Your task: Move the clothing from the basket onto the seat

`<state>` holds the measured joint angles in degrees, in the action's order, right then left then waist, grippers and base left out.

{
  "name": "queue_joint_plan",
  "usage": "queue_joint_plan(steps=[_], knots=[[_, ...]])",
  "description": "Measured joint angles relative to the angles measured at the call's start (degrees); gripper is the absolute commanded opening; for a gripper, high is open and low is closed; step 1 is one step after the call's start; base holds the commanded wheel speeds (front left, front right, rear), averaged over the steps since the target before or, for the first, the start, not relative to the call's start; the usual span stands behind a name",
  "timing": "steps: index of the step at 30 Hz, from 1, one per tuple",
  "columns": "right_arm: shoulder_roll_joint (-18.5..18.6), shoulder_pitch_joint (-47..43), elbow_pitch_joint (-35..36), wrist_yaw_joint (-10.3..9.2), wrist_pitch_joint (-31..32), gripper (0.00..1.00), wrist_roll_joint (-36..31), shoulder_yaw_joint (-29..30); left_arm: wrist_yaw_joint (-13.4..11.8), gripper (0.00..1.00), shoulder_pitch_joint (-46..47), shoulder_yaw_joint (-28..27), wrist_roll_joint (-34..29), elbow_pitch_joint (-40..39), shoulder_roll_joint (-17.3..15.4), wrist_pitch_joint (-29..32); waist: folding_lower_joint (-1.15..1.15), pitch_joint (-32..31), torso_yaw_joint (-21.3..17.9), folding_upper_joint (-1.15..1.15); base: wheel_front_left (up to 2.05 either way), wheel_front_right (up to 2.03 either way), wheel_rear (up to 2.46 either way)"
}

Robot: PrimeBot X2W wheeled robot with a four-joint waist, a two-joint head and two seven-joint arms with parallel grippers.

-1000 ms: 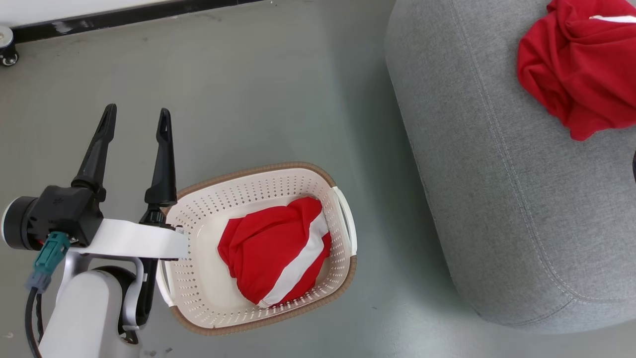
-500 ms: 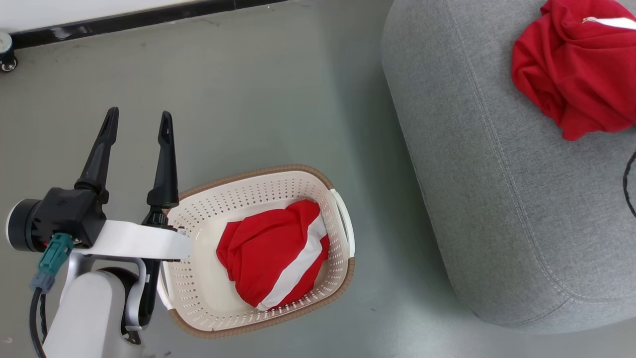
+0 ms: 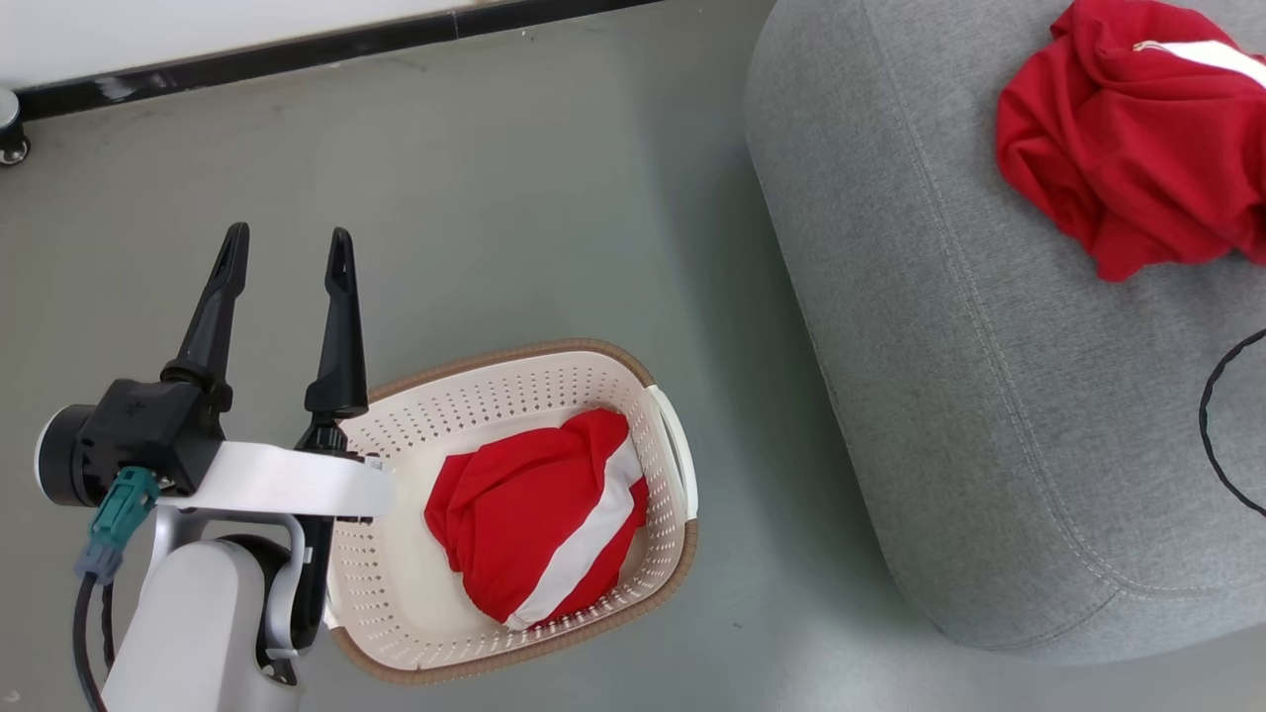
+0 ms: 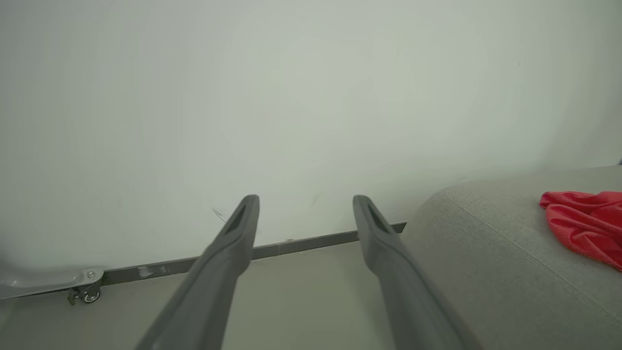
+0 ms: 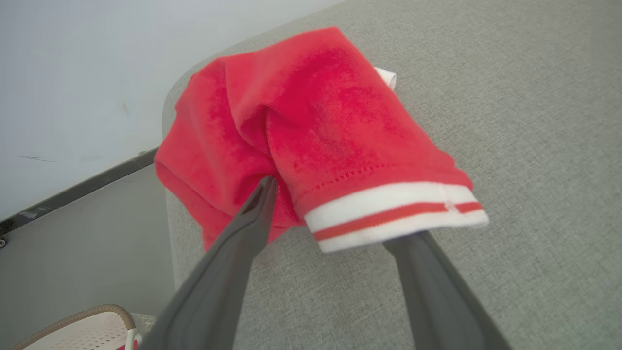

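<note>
While the right jaws stood apart, tips at a crumpled red mesh garment [image 5: 316, 112] on the grey woven sofa seat [image 5: 534, 121], the left jaws gaped empty beside the cream perforated basket [image 3: 554, 348] holding another red-and-white garment [image 3: 534, 514].

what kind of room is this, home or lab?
Likely a test space staged like a living room, not a lived-in home: bare grey floor, plain white wall with a caster wheel at its foot, one grey seat and a laundry basket.

Basket garment [image 3: 534, 514] and seat garment [image 3: 1118, 168] red with white bands; basket [image 3: 514, 352] cream, perforated, brown rim; seat [image 3: 989, 415] grey, seemingly woven.
</note>
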<state>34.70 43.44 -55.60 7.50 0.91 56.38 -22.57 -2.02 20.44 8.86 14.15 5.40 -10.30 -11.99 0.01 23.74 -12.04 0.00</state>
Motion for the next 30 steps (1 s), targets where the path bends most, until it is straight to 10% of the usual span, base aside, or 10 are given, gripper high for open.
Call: queue_joint_plan(steps=[30], knots=[[-0.6,-11.6,17.1,-0.01,-8.4,1.00,-1.9,-7.1,-1.0,1.00,-2.0,-2.3,1.9,3.8,1.8,-2.0,0.00,-6.6,-2.0,0.00,0.00,0.00,0.00]])
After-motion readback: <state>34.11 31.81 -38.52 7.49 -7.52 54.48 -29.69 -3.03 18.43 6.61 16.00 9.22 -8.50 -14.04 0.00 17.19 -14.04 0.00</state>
